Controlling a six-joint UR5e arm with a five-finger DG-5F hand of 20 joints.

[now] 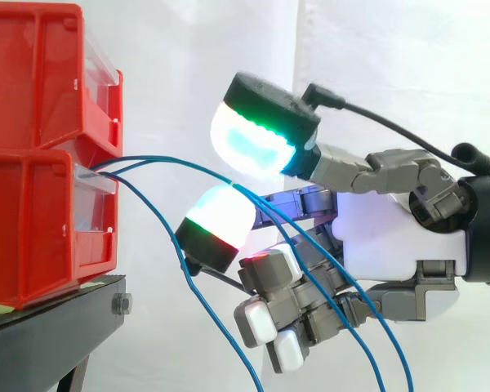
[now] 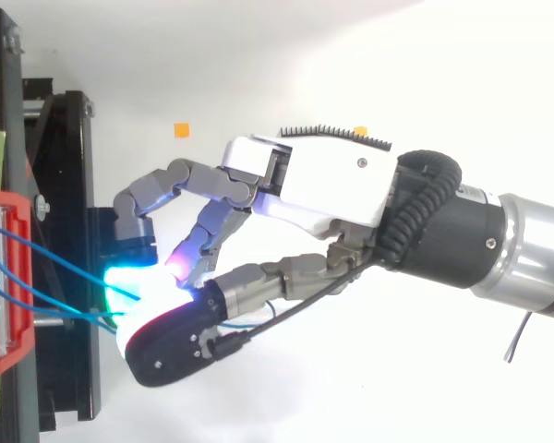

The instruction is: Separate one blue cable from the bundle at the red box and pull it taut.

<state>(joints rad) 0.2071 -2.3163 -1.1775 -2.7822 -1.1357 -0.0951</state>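
- Closest to my side camera, the blue cables fan out from the gap between the stacked bins (image 1: pixel 33 229). One loose cable (image 1: pixel 227 343) drops away steeply below the hand.
- The cable (image 1: pixel 175 161) I care about leaves that gap, arches slightly to the right and bends downward where it meets the pads. It looks gently bowed there, not tight.
- Past the bend, blue strands run down across the front of the lower fingers (image 1: pixel 265 318), which are curled in under the palm.
- The hand (image 1: pixel 384 237) reaches in from the right, closed narrow. Its thumb and one finger pinch the cable between two glowing pads, the upper pad (image 1: pixel 249 139) green and cyan, the lower pad (image 1: pixel 220 214) white with a green and red band.
- From above, the two pads meet in one cyan glow just beside the stand (image 2: pixel 69 231), and the blue strands run into it from the bins.
- The arm (image 2: pixel 526 245) enters the top view from the right.
- The bins sit on the black stand at the left.
- Farthest back hangs the white curtain (image 1: pixel 392 65).
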